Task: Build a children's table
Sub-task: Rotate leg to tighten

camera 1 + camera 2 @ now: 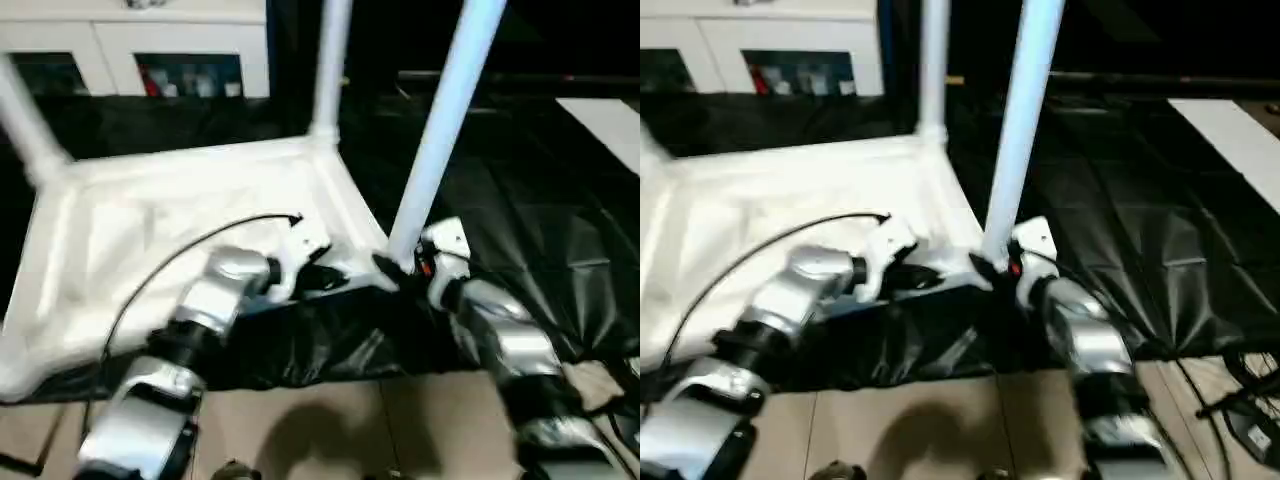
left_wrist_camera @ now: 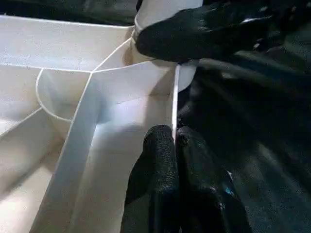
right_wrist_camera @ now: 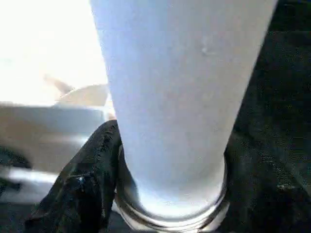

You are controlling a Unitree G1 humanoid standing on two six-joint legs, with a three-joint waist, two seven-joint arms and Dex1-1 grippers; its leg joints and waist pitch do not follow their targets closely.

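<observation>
Centre frame, the right gripper (image 1: pixel 400 268) clasps a leg (image 1: pixel 440 130) at the upturned table top (image 1: pixel 150 230) near corner; left gripper (image 2: pixel 174 145), clenched, pinches the rim. Keep the leg upright, pressing straight down.

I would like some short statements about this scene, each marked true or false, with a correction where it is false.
1. The table top lies upside down, its ribbed underside facing up. True.
2. The right gripper is at the base of the near leg, where the leg meets its corner socket. True.
3. The left gripper is wide open above the table top. False: its fingers are shut on the thin edge wall of the table top.
4. The near leg lies flat on the black sheet. False: it stands up from the corner.
5. Another leg stands at the far corner on the same side. True.
</observation>
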